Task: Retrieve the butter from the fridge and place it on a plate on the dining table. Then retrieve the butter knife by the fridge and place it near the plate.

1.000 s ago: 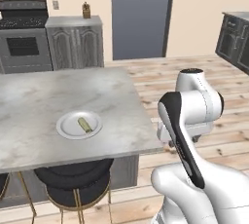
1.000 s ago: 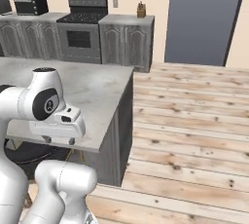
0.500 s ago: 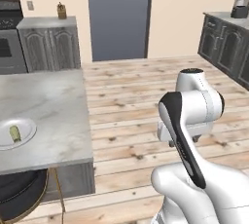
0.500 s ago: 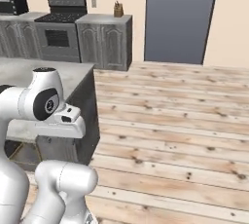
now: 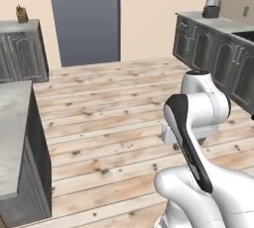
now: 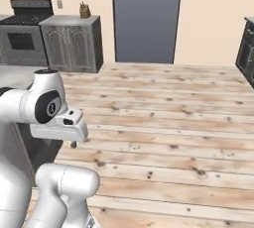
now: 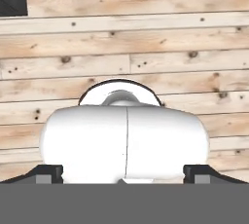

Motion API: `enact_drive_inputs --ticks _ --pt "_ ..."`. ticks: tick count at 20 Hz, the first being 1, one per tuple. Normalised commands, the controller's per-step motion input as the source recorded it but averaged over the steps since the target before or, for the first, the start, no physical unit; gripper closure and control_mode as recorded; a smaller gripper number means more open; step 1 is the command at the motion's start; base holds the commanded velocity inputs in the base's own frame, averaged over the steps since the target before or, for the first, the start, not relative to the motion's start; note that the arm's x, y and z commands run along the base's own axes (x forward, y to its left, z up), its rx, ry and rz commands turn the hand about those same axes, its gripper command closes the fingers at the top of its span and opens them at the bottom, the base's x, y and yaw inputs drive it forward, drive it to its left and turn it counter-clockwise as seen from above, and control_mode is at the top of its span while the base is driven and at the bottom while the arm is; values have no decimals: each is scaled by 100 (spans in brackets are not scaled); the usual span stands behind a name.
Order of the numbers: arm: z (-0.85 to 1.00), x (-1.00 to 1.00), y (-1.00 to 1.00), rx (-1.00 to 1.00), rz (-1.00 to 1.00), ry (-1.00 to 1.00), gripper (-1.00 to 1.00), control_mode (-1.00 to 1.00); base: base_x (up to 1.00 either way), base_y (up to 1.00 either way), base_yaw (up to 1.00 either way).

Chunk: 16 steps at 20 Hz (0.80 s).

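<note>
Basically fingers (image 7: 48,172) spread wide, nothing between them; gripper (image 7: 124,174) points down at bare plank floor (image 7: 146,38). Dining table (image 5: 12,138) corner sits at 9 o'clock in the left base view. Grey door (image 5: 84,19) at 12, dark cabinets (image 5: 213,58) at 2. Stove (image 6: 25,33) at 10 in the right base view.

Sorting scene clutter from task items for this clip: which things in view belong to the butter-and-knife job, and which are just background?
Job things:
- dining table, its marbled end at the left edge
- gripper, jaws wide apart, nothing between them

Just background:
- knife block on the grey cabinet
- stove
- kettle on the far counter
- grey doorway panel
</note>
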Motion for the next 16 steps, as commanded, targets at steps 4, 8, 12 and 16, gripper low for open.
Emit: enact_drive_inputs --ticks 4,8,12,16 --pt "0 0 0 0 0 0 -100 100 99 -53 0" --pt "0 0 0 0 0 0 -100 100 100 -48 7" --pt "0 0 0 0 0 0 -100 100 100 -72 18" --pt "0 0 0 0 0 0 -100 100 100 -68 28"
